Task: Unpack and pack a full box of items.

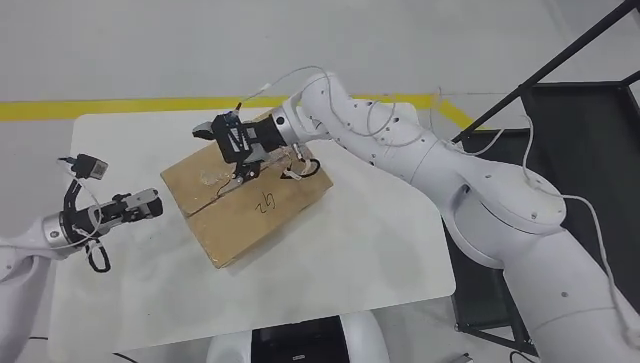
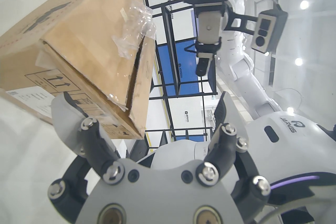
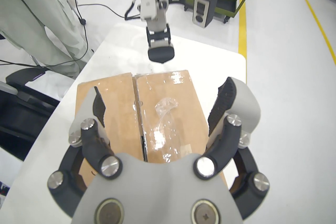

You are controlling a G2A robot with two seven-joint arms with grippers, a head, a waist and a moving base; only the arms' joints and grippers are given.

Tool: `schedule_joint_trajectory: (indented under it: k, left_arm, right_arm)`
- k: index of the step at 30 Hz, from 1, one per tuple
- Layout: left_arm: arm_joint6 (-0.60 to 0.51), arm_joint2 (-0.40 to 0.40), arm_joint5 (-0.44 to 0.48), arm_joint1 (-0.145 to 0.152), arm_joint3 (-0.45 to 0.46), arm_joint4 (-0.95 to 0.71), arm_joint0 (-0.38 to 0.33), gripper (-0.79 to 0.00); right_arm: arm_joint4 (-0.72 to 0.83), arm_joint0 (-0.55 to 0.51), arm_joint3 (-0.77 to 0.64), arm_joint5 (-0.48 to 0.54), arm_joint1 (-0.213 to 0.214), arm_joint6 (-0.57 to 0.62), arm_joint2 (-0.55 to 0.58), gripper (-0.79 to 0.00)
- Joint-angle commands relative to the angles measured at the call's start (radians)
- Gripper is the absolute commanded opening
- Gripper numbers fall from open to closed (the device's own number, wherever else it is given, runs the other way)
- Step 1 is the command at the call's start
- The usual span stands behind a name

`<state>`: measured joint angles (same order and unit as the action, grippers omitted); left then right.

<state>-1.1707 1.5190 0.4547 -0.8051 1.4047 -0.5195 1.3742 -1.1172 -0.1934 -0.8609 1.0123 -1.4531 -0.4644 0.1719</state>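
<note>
Hovering released above the box (image 1: 255, 208), which is sitting centrally on the counter (image 1: 370, 253) with flaps closed, the right gripper (image 3: 162, 93) is facing the seam (image 3: 134, 101); the left gripper (image 2: 143, 99), also released, is sitting just left. Slipping a finger under the flap edge beside the loose tape (image 3: 165, 107) looks best.

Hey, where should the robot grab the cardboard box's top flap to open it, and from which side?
Probably the flap by its free edge at the centre seam, from above: the seam gapes slightly, the tape is torn loose, and the right end effector hovers open over it.
</note>
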Motion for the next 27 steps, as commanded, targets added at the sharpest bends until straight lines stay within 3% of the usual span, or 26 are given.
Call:
schedule_joint_trajectory:
  k: [1, 9, 19, 27]
  left_arm:
    - [0.053, -0.029, 0.014, -0.009, -0.049, -0.005, -0.029, 0.0]
    - [0.078, -0.082, 0.048, -0.027, -0.151, -0.009, -0.114, 0.0]
    - [0.047, -0.27, 0.085, -0.084, -0.267, -0.036, -0.282, 0.0]
    - [-0.01, -0.424, 0.093, -0.139, -0.299, -0.066, -0.388, 0.0]
  right_arm:
    - [0.018, 0.005, -0.007, 0.0, 0.009, -0.015, -0.002, 0.0]
    - [0.062, 0.018, -0.028, 0.0, 0.061, -0.027, 0.01, 0.0]
    - [0.113, -0.008, -0.101, 0.0, 0.136, 0.06, 0.055, 0.0]
    - [0.144, -0.026, -0.164, 0.0, 0.205, 0.215, 0.089, 0.0]
